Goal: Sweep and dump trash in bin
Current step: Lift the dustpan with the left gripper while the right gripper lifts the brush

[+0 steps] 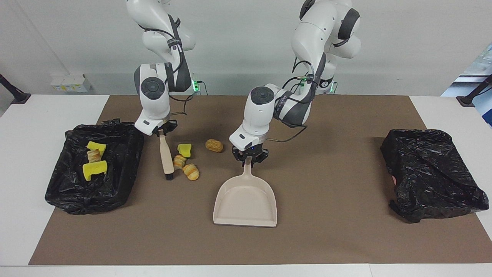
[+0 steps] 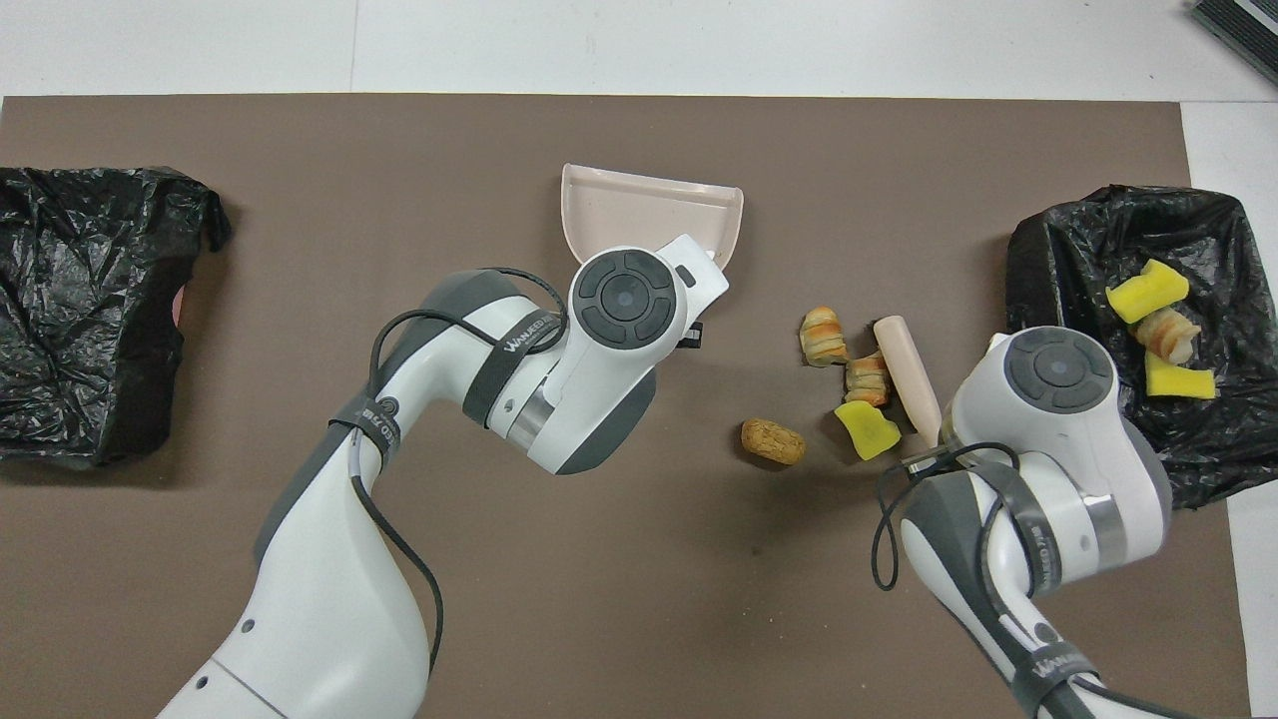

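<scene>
- The left hand pinches the dustpan by its handle; the pan sits askew, so swept pieces could miss its mouth.
- The right hand is clamped on the brush, touching the trash beside the bin; the lone lump may be left out.
- Brown mat on a white worktop, plain wall.

On the dark strap around the left arm's forearm I can read white letters, something like "WANJEED". A similar strap on the right arm carries print I cannot read.
</scene>
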Available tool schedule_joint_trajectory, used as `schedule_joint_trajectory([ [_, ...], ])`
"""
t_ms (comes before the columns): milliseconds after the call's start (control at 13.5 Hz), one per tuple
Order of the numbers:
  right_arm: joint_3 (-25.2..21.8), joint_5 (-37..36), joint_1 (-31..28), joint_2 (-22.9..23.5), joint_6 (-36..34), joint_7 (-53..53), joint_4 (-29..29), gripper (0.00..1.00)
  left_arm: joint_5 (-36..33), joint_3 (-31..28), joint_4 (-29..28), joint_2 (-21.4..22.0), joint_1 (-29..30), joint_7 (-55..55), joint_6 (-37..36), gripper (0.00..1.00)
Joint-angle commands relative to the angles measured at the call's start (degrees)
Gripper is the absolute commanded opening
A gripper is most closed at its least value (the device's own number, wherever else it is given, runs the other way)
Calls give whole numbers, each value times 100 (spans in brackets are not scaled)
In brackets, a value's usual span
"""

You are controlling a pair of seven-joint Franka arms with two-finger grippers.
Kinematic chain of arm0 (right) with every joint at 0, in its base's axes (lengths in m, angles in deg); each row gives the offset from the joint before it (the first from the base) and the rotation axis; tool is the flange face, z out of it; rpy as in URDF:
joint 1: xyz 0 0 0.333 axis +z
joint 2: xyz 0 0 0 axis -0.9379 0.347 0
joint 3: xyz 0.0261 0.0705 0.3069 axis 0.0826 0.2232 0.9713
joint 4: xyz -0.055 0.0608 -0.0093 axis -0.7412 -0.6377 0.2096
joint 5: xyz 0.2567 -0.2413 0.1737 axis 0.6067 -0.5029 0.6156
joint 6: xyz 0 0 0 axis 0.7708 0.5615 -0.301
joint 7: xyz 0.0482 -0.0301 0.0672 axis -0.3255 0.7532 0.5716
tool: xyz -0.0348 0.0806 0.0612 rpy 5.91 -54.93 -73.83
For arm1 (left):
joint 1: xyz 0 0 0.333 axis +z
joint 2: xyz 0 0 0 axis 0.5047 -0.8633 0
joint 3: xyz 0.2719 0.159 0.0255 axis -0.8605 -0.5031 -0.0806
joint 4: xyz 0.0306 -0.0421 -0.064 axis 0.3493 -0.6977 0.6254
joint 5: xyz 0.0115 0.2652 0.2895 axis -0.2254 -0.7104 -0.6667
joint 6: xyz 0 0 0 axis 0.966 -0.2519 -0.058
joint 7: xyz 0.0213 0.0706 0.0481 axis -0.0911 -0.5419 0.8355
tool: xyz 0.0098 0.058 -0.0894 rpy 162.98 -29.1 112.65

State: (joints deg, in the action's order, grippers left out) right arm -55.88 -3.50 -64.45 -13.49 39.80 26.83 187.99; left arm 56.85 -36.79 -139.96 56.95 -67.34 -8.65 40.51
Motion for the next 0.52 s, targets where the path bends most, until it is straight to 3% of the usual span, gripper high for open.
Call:
schedule_joint_trajectory([
  [0,6,261,353,-62,68,276,66,0,-149,-40,-481,757,282,-1647,-629,2],
  [444,-20,350,398,-9,-441,409,-364,0,-141,-40,-1431,1726,695,-4189,-1631,1],
])
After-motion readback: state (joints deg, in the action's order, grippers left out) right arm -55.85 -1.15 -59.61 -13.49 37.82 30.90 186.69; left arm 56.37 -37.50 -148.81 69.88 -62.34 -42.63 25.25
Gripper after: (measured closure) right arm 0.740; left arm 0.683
